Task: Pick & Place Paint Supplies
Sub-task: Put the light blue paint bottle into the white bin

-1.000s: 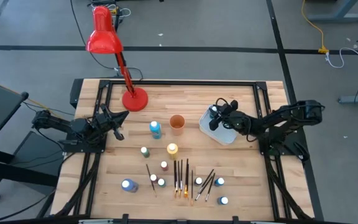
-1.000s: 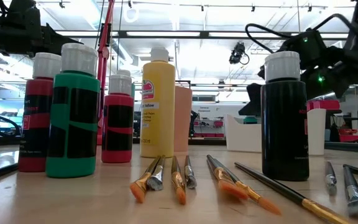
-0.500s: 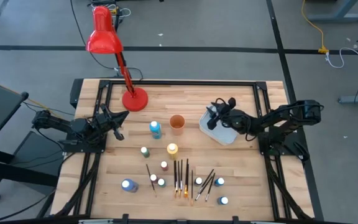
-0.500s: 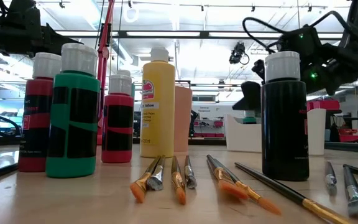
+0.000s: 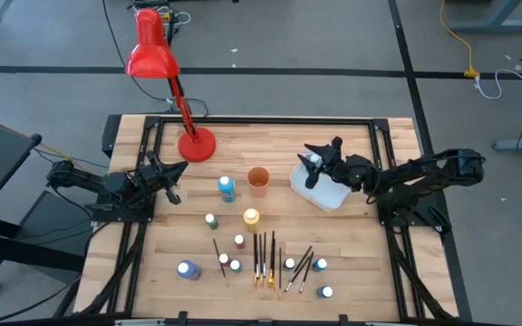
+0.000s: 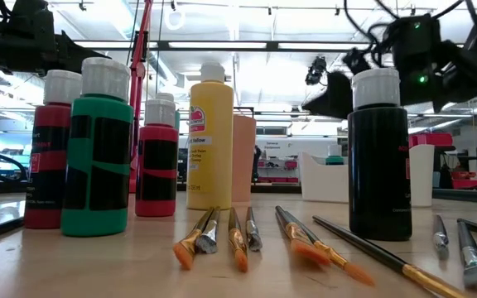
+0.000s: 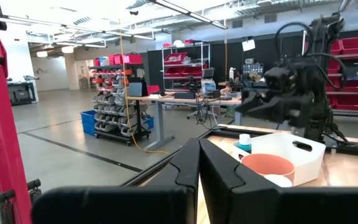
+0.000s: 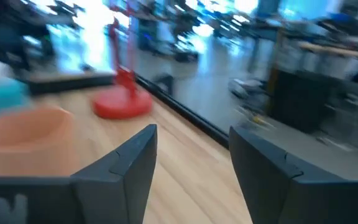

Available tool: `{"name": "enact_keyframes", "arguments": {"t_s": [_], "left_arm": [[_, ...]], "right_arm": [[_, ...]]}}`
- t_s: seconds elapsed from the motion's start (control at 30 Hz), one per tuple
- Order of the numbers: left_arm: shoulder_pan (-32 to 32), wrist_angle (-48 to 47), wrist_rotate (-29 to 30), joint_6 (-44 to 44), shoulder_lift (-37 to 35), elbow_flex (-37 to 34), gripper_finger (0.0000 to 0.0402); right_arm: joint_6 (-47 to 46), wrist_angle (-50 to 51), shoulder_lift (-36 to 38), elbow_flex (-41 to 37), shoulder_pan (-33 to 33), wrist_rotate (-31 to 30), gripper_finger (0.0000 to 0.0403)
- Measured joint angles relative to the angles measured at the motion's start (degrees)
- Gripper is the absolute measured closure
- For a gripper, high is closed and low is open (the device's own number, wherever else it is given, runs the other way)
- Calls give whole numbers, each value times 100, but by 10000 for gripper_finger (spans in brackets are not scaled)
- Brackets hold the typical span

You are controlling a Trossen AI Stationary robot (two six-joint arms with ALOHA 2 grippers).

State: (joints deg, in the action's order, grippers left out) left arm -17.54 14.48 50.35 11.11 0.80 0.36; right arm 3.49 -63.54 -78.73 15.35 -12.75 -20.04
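Note:
Small paint bottles stand on the table's near half: a blue one (image 5: 227, 187), a yellow one (image 5: 251, 217) and several white-capped ones (image 5: 235, 265). In the low view they show as red, green (image 6: 98, 157), yellow and black (image 6: 378, 157). Dark-handled brushes (image 5: 265, 258) with orange tips (image 6: 238, 240) lie flat between them. One teal bottle (image 7: 245, 142) stands in the white tub (image 5: 331, 196). My right gripper (image 5: 320, 154) hangs open above the tub's far left corner, holding nothing (image 8: 191, 155). My left gripper (image 5: 175, 172) waits, shut, near the table's left edge.
An orange cup (image 5: 258, 179) stands left of the tub. A red desk lamp has its base (image 5: 197, 145) at the far left and its head (image 5: 151, 54) beyond the table. Bare wood lies along the far edge and on the table's right side.
My right gripper has risen from just over the tub and moved slightly toward the far edge, its fingers tipping upward. The bottle in the tub has stayed where it was.

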Motion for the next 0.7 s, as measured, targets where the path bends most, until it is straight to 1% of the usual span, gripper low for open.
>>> {"name": "enact_keyframes", "arguments": {"t_s": [0.07, 0.13, 0.3, 0.43, 0.57, 0.63, 0.7], "left_arm": [[0, 0, -2, -33, 0, 0, 386], [0, 0, -10, -93, 0, 0, 386], [2, 0, -227, 10, 1, 0, 386], [0, 0, -434, 31, 0, 0, 386], [1, -2, -557, 33, 0, 0, 386], [0, -2, -555, 33, 1, 0, 386], [2, 0, -551, 2, 0, 0, 386]], "right_arm": [[-1, 3, 211, 0, 0, 610, 201], [-78, 1, 402, 0, 0, 1366, 202], [-592, 1, 710, 0, 0, 3145, 206], [-654, 8, 759, 0, 25, 4969, 209], [-882, 113, 759, 0, 180, 6580, 211], [-869, 268, 759, 0, 330, 7155, 211], [-690, 423, 759, 0, 542, 7402, 211]]}}
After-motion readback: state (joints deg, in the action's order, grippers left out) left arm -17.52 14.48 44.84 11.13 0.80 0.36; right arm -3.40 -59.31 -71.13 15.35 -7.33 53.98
